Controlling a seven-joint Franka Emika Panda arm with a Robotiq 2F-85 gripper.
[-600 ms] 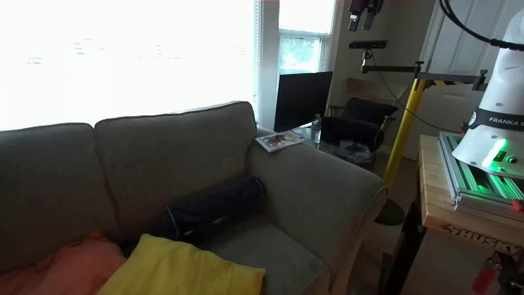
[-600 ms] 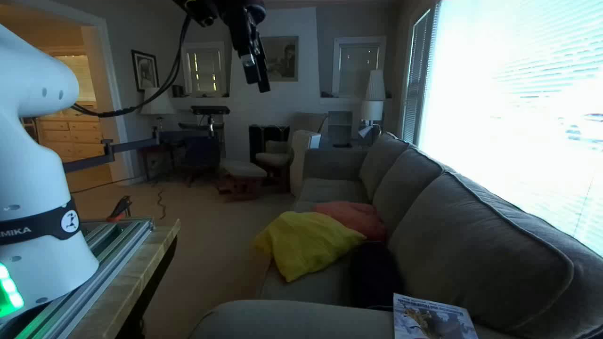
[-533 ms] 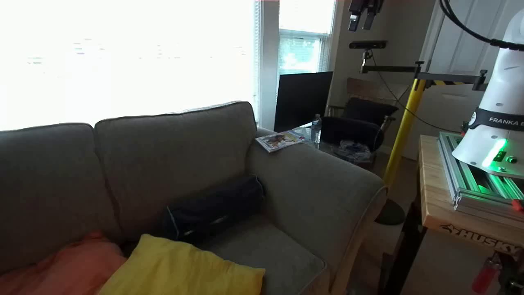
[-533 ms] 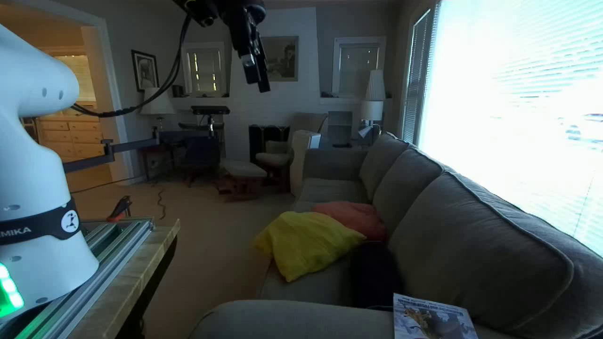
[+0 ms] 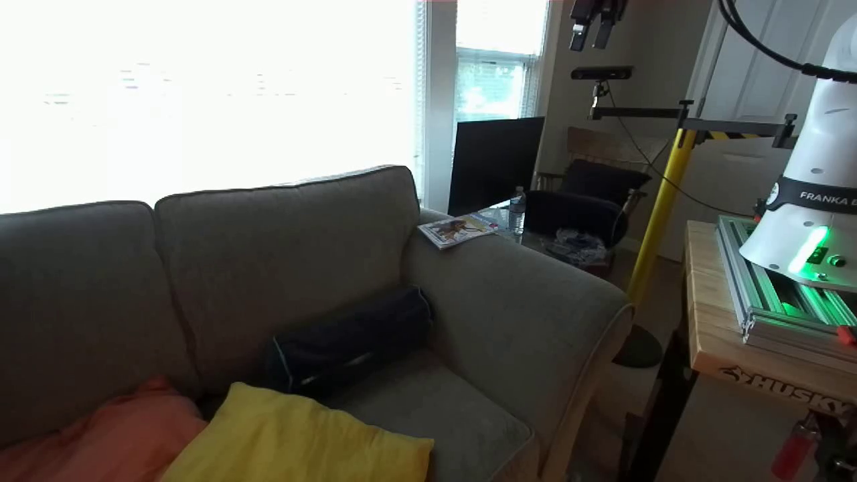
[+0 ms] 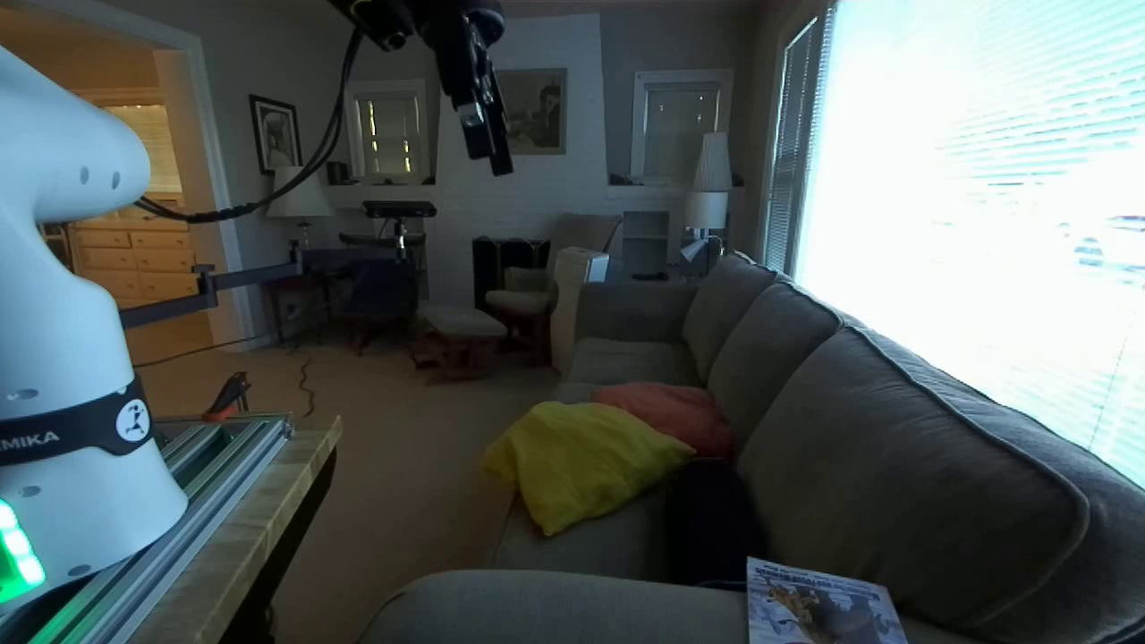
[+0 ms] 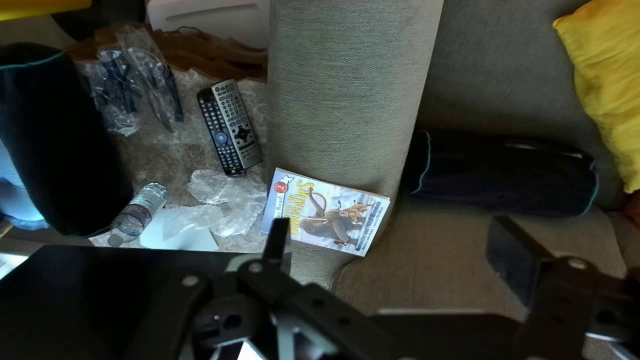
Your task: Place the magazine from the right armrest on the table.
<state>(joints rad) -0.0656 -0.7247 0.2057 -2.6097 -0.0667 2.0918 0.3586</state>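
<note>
A bright window [image 5: 207,100] stands behind the grey sofa [image 5: 288,248] in an exterior view; the magazine [image 5: 458,230] lies flat far along the armrest [image 5: 515,281], the fingers [image 5: 605,35] hanging parted at upper right, well apart from it. In an exterior view, they hang high before a pale wall [image 6: 528,195], with the magazine low at the near right. In the wrist view, the fingers are released and spread wide; the magazine shows between them, the left one's tip covering part of its edge. Left of it, the desk [image 7: 155,162] carries remotes [image 7: 237,122] and a bottle [image 7: 145,207].
</note>
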